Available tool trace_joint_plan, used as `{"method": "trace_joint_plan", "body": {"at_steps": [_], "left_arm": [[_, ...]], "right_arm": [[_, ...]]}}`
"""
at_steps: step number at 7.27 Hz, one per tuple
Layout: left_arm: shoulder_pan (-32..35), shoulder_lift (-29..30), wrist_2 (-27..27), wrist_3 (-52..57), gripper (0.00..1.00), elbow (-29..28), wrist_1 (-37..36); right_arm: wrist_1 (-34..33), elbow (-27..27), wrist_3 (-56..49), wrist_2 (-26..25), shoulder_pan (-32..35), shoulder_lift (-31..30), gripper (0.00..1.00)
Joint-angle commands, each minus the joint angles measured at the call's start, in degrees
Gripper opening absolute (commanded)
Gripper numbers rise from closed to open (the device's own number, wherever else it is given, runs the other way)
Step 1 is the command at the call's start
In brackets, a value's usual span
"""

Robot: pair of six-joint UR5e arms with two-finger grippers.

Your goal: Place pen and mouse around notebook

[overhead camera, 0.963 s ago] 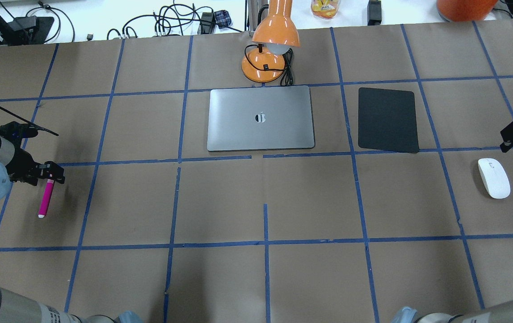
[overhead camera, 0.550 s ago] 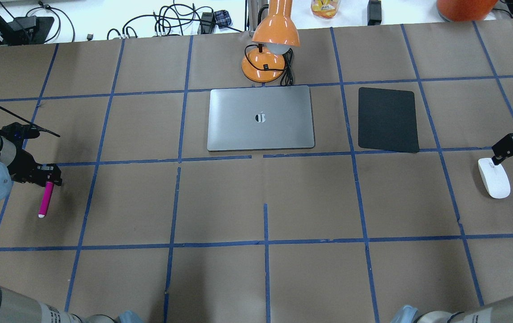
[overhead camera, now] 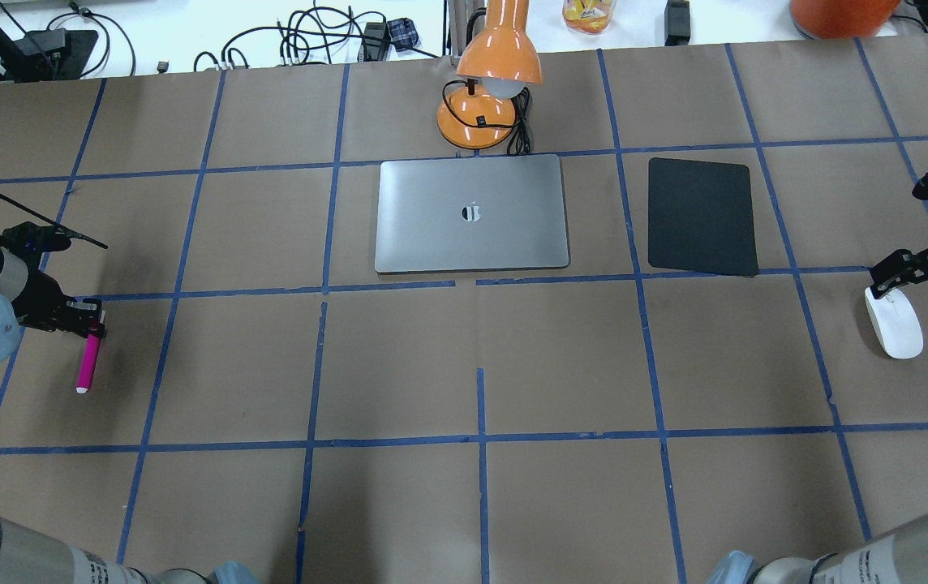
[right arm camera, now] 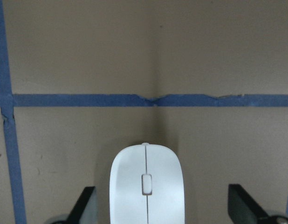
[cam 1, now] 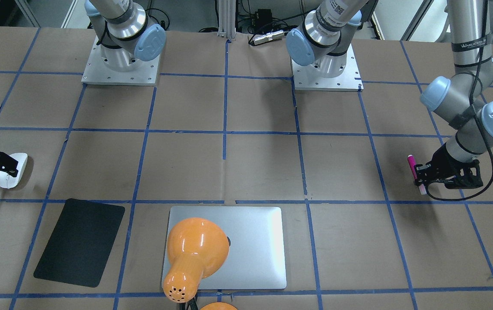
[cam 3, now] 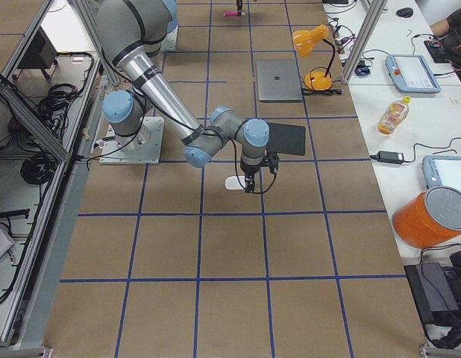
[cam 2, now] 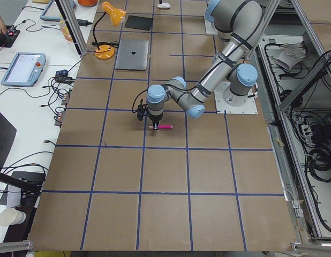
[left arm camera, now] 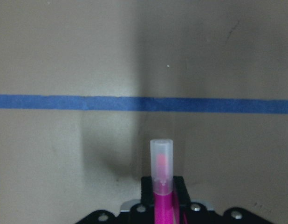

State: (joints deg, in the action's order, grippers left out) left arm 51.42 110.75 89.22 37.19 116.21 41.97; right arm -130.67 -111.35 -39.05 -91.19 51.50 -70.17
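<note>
- We're clamping the slim bright-pink pen (overhead camera: pixel 88 363) in the left gripper (overhead camera: pixel 91 323), by the table's left edge.
- The right gripper (right arm camera: pixel 163 207) is still above the glossy white oval mouse (overhead camera: pixel 895 324) by the right edge, fingers apart: lowering looks next.

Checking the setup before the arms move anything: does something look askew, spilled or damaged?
Only the black pad lies slightly crooked against the blue tape grid, right of the notebook. Nothing looks spilled or broken.

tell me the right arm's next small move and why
Likely lower the open right jaws around the mouse. They stand open, still above it, and the mouse lies centred below them, not yet held and far from the laptop.
</note>
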Motion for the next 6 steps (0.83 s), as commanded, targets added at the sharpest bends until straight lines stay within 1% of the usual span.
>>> {"method": "trace_joint_plan", "body": {"at_steps": [1, 2, 3, 4, 5, 6], "left_arm": [[1.05, -4.20, -0.45, -0.71, 0.00, -2.20, 8.76], [2.97, -7.80, -3.50, -1.07, 0.00, -5.52, 16.14], [6.12, -10.27, -4.22, -5.34, 0.00, -9.03, 24.22], [10.15, -12.47, -3.27, -14.86, 0.00, -11.50, 30.65], [14.46, -13.97, -3.18, -24.88, 0.00, -13.18, 33.85], [18.41, -15.73, -3.44, -34.37, 0.00, -13.20, 34.67]], "right_arm": [[-0.20, -0.36, 0.03, 0.57, 0.00, 1.26, 1.00], [-0.11, -0.27, -0.06, 0.05, 0.00, 2.40, 1.00], [0.15, -0.36, 0.29, -0.04, 0.00, 2.58, 1.00], [0.76, -0.36, 0.38, -0.22, 0.00, 2.59, 1.00], [0.76, -0.62, 0.21, -0.22, 0.00, 2.59, 1.00], [0.59, -2.63, 0.47, -0.48, 0.00, 1.98, 1.00]]}}
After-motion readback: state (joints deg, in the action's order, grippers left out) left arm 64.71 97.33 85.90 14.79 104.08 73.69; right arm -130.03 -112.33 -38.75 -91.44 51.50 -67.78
